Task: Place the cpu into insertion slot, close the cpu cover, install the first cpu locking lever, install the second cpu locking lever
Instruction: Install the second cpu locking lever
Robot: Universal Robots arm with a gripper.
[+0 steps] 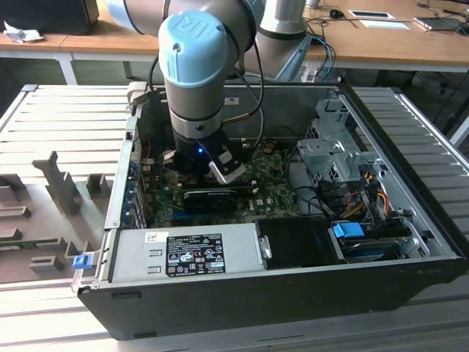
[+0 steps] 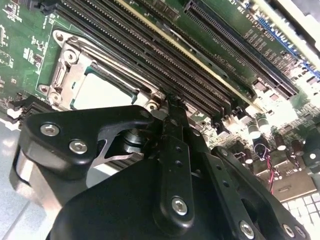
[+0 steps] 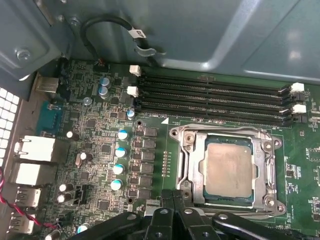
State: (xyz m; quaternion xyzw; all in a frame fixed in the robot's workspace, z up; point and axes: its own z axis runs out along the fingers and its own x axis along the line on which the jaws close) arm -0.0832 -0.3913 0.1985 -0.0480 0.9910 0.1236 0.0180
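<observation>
Gripper over closed socket

Gripper [image 3: 172, 200] fingers pressed together, pinching nothing, tips at the socket's near edge. Just beyond them the cpu cover [image 3: 267, 170] lies flat over the insertion slot [image 3: 200, 167], with the cpu [image 3: 227, 167] seated silver face up in its window. Memory slots [image 3: 215, 100] run farther off on the motherboard [image 3: 95, 145]; the case wall [image 3: 200, 30] stands behind.
</observation>
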